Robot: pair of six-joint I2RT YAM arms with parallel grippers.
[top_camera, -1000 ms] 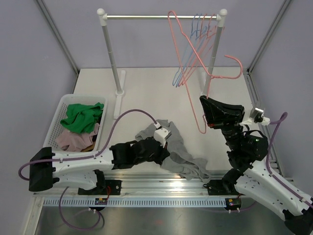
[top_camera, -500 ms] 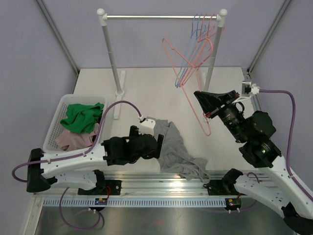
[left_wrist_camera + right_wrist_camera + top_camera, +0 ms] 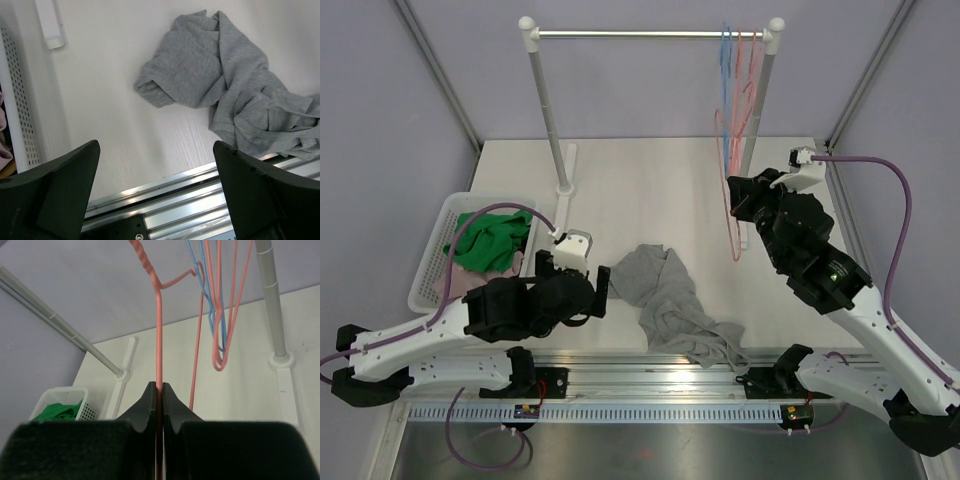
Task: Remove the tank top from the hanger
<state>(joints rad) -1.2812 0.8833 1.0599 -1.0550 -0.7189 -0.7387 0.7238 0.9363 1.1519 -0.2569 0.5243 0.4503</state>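
Left arm has drawn back toward the basket [image 3: 432, 255] and let go. Left gripper [image 3: 573, 278] now sits clear of the grey tank top [image 3: 670, 300], fingers spread wide with nothing between them. Left wrist view confirms this: both fingers [image 3: 60, 190] frame bare table [image 3: 110, 100], with the garment up and to the right.

Tank top lies crumpled on the table near the front rail, off any hanger, and one fold trails toward the near edge.

Right arm has lowered its load. Right gripper [image 3: 738, 192] is pinched tight on the wire of the pink hanger [image 3: 733, 235], which now stands nearly upright just beside the rack's right post [image 3: 760, 110]. Cannot tell whether its hook rests on the rack rail [image 3: 650, 35].

Blue hanger [image 3: 725, 60] and other pink ones hang at the rail's right end. Green garment [image 3: 485, 240] is in the basket.
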